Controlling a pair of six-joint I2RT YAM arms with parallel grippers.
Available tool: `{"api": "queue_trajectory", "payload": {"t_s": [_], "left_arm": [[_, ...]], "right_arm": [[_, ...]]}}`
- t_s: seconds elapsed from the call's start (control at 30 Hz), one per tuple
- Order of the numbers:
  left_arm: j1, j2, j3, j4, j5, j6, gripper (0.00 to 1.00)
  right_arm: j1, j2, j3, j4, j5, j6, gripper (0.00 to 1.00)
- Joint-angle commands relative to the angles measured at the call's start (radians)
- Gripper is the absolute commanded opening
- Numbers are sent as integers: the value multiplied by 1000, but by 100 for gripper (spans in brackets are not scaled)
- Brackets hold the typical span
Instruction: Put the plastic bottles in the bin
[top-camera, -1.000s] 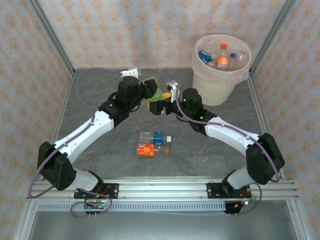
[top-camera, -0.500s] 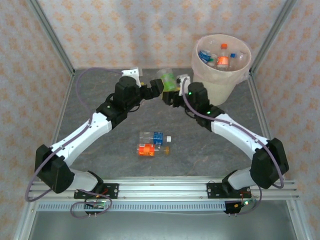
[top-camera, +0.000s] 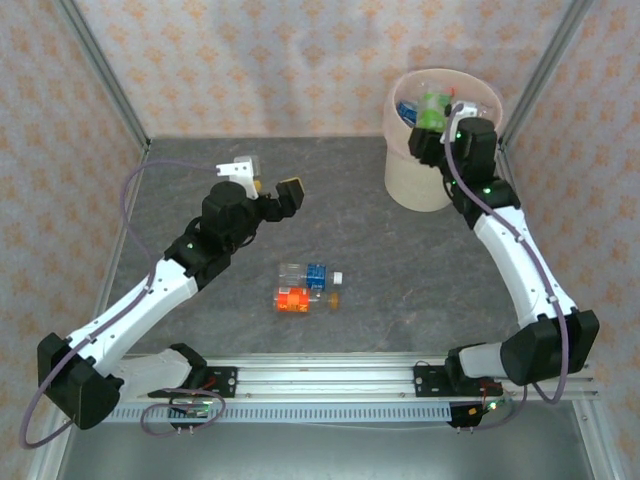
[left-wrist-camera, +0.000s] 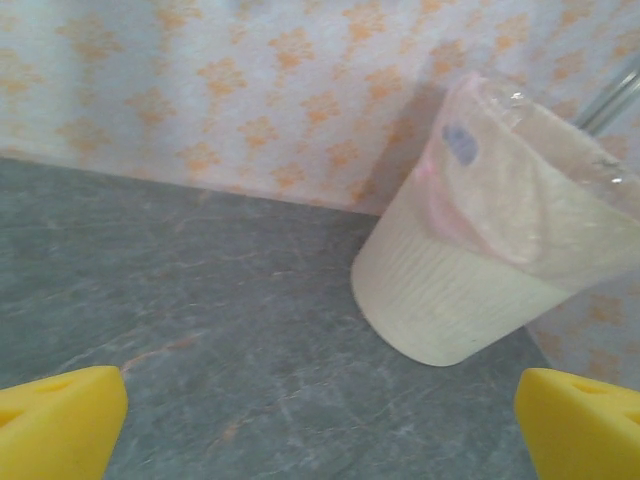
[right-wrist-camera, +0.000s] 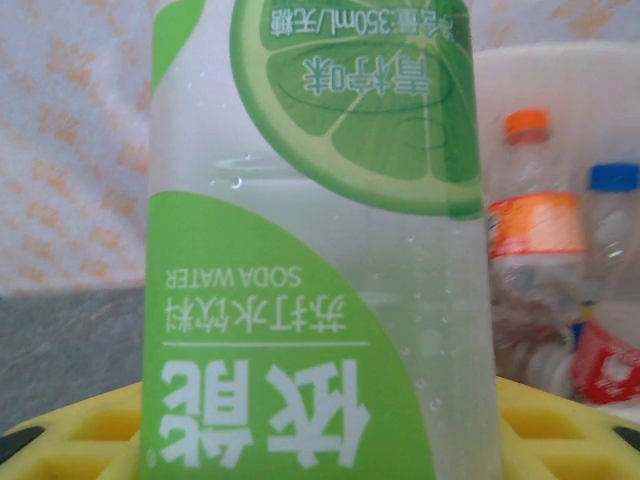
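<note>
Left gripper (top-camera: 268, 180) hung above the far-left part of the table, jaws spread wide with nothing between them; in its wrist view the yellow pads (left-wrist-camera: 58, 425) sat at the two bottom corners with bare table between. Near the table's middle, two small clear plastic bottles lay side by side, touching: a blue-labelled one (top-camera: 311, 275) on the far side and an orange-labelled one (top-camera: 299, 298) on the near side. Far right, the right gripper (top-camera: 440, 128) was clamped on a green-labelled clear plastic soda-water bottle (right-wrist-camera: 310, 240), held over the mouth of the round cream-white bin (top-camera: 420, 185) with its pale pink bag liner. An orange-capped bottle (right-wrist-camera: 528, 215) and a blue-capped bottle (right-wrist-camera: 612, 205) already lay inside. Risks, as judged: the green bottle sat toward the bin's left rim, so a release there could glance off the rim and fall to the table; the load inside looked high, so a dropped bottle might bounce back out; the arm leaning on the rim could tip the bin or drag the liner. Surface: a grey, stone-patterned mat (top-camera: 400, 290), flat and dry-looking. Room: pale wallpaper with orange floral motifs on three sides, aluminium frame posts at the corners, and a metal rail along the near edge.
</note>
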Motion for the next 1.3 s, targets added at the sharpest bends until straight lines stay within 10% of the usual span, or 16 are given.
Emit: {"api": "queue_trajectory", "payload": {"t_s": [0.0, 0.77, 0.97, 1.27], "left_arm": [[4, -38, -30, -30, -97, 16, 100], [5, -141, -123, -66, -174, 25, 100], [6, -146, -134, -78, -195, 22, 100], [6, -82, -83, -188, -213, -32, 100]], "right_arm": [[-43, 58, 117, -113, 40, -59, 53], [-105, 602, 799, -485, 392, -110, 66], [-105, 584, 794, -513, 481, -105, 78], [-104, 365, 588, -421, 294, -52, 90]]}}
